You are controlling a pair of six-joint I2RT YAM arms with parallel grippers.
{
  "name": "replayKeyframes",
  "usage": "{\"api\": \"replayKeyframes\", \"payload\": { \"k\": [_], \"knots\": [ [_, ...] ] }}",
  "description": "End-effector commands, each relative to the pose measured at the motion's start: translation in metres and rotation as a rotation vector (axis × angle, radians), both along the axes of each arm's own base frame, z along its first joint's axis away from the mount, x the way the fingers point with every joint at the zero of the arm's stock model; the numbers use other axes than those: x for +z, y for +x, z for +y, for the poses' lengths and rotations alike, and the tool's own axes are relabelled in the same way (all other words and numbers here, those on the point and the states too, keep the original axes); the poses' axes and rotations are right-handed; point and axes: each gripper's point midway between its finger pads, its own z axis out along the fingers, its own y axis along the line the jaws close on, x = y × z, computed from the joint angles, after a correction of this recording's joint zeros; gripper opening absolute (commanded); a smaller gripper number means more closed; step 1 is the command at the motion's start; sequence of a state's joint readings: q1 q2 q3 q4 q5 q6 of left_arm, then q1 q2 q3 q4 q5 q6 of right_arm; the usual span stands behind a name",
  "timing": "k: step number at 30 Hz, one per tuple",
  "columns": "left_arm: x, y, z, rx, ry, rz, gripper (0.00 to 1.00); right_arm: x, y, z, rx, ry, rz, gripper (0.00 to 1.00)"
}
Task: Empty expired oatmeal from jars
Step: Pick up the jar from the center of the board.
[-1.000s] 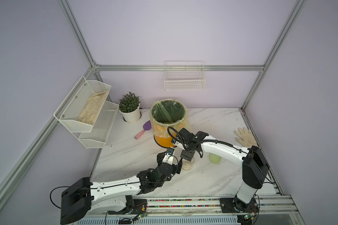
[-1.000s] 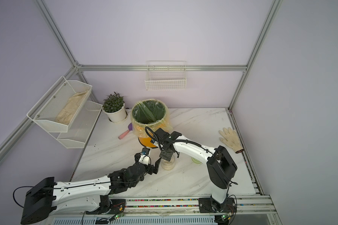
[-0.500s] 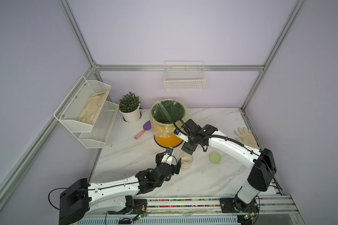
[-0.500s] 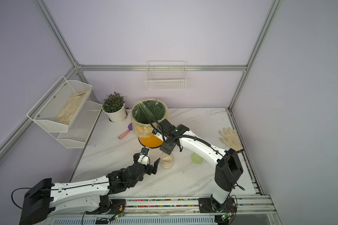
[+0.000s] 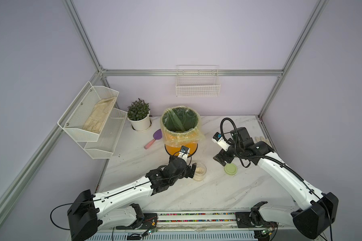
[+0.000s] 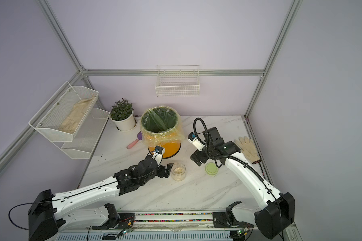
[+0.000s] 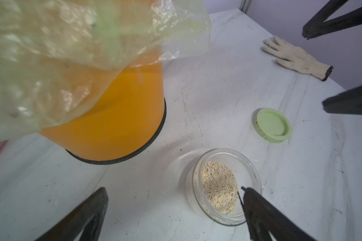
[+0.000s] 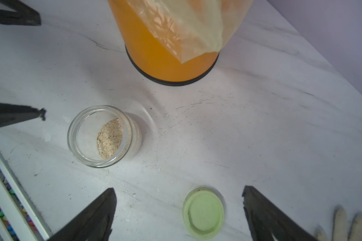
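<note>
Shelving of white wire mesh (image 5: 92,125) hangs on the side wall far left of the orange bin (image 5: 171,148), with a pale cloth (image 5: 98,116) lying in its upper tier. Closer to the bin, still on its left, stand a potted plant (image 5: 139,116) in a white pot and a purple scoop with a pink handle (image 5: 154,139), the scoop's bowl just beside the bin's wall. A yellow plastic liner (image 5: 169,135) is folded over the bin's rim. On the back wall behind the bin hangs a white wire basket (image 5: 198,87).

In front of the bin the left gripper (image 5: 191,172) reaches in low over the marble table (image 5: 196,198), jaws spread wide and holding nothing. The glass jar (image 5: 199,171) stands upright and uncapped just in front of the bin. In the left wrist view one fingertip (image 7: 251,196) overlaps the jar's rim; I cannot tell whether it touches. The oatmeal (image 7: 218,187) lies as a small heap on the jar's bottom.

Right of the jar and front-right of the bin, the pale green lid (image 5: 230,169) lies flat on the table, well apart from the jar. The right gripper (image 5: 221,160) hangs just beside the lid on the bin's side, spread open and empty. Far right of the bin a knitted work glove (image 6: 248,149) lies by the table's edge.
</note>
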State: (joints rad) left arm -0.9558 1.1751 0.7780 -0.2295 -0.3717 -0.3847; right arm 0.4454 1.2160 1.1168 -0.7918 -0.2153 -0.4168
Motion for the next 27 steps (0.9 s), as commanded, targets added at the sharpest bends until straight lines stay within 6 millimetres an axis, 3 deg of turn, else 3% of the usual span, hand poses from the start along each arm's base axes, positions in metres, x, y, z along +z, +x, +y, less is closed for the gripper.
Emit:
{"api": "replayKeyframes", "payload": {
  "k": [1,10,17,22,27],
  "knots": [
    [0.003,-0.003,-0.012,-0.054,-0.009,0.090,1.00,0.014,-0.012,0.023,0.112,0.157,-0.061,0.97],
    [-0.013,0.012,-0.033,-0.100,0.042,0.175,0.94,-0.021,-0.037,0.039,0.251,0.257,-0.043,0.97],
    [-0.034,0.027,-0.044,-0.117,0.083,0.269,0.79,-0.032,-0.039,0.041,0.279,0.246,-0.027,0.97],
    [-0.050,0.029,-0.052,-0.143,0.122,0.344,0.63,-0.044,-0.037,0.042,0.322,0.221,-0.056,0.97],
    [-0.060,0.029,-0.055,-0.152,0.146,0.388,0.53,-0.054,-0.038,0.042,0.347,0.195,-0.054,0.97]
  ]
}}
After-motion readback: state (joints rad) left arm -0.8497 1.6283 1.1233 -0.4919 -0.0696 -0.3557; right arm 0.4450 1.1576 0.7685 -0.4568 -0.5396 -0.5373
